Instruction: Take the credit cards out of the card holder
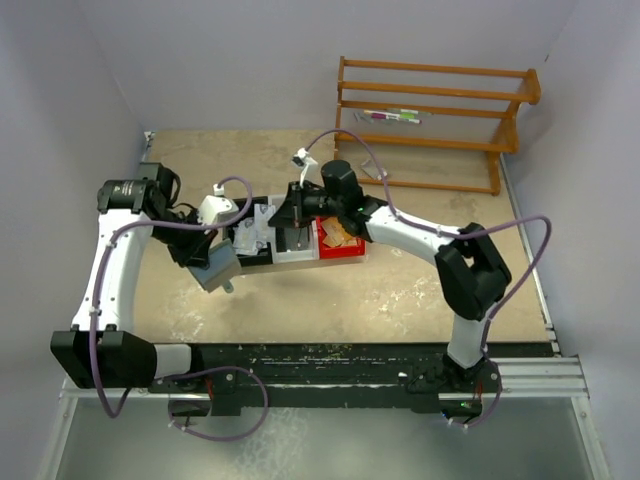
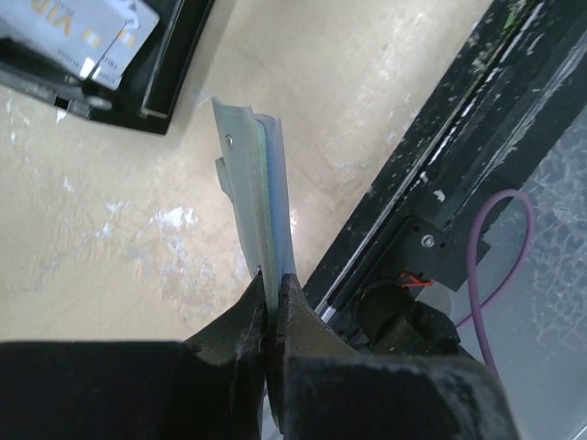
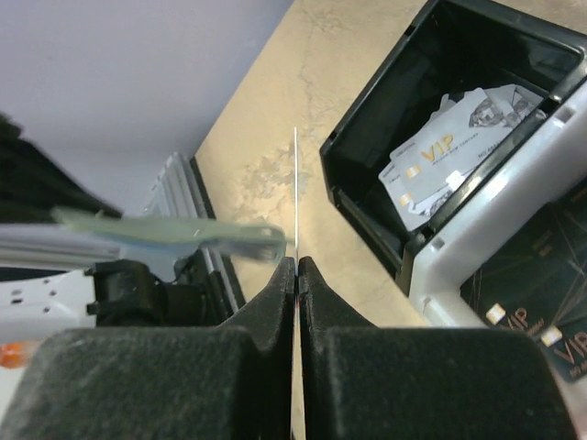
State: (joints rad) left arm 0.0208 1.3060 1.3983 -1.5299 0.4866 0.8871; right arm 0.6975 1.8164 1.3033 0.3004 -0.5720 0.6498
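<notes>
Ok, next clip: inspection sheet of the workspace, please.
Surface: tan table, scuffed with pale patches.
Job's things: card holder held above the table; one card edge-on; more cards in black bin.
Clutter: white bin with dark cards, red bin.
Grippers: left gripper shut on card holder; right gripper shut on the card.
Cables: purple cable loops along both arms.
Surroundings: wooden rack at far right, grey walls.

One card holder [image 1: 218, 268], perhaps three bins [image 1: 342, 254]

You're in a robot test lab: bare white walls [image 1: 250, 60] enclose a scuffed tan table [image 1: 400, 290] and a wooden rack [image 1: 430, 100].
</notes>
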